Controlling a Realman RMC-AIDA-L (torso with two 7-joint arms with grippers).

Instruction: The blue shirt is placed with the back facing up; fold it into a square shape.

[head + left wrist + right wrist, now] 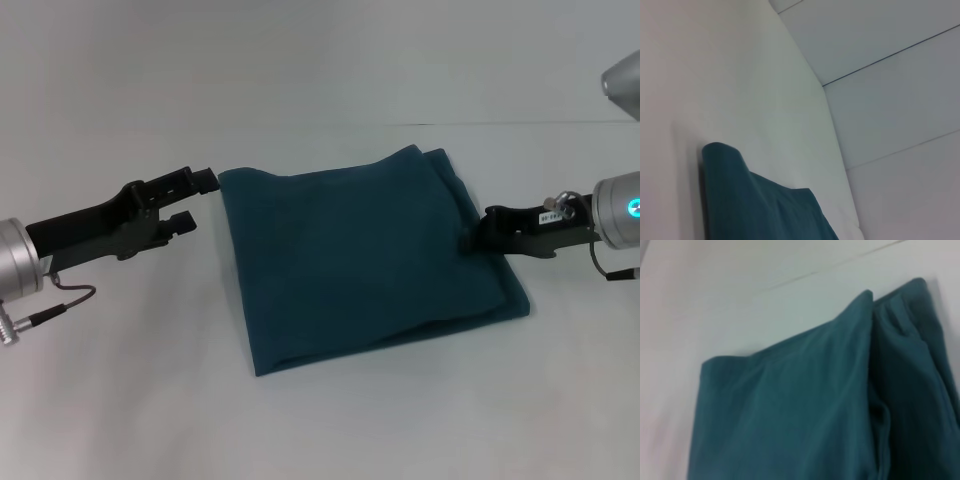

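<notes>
Blue shirt [365, 255] already folded into a rough square, lying mid-worktop [120, 400], plain side up, no lettering visible. Left end effector [195, 200] spread open, just beside the shirt's far-left corner, upper finger about touching the edge, nothing pinched. Right end effector [474, 238] at the right edge of the shirt, tips against or on the cloth; cannot tell whether pressed together or spread.

Risks, as judgement: right tips snagging the layered right edge on pull-away, dragging the top layer and opening the fold. Right wrist view shows loose stacked layers and a ridge there, so easy to shift. Left finger catching the far-left corner, flipping it. Near edge already uneven, lower layer peeking out; any tug worsens squareness.

Surroundings: bare white worktop, nothing else on it. No obstruction to either arm.
</notes>
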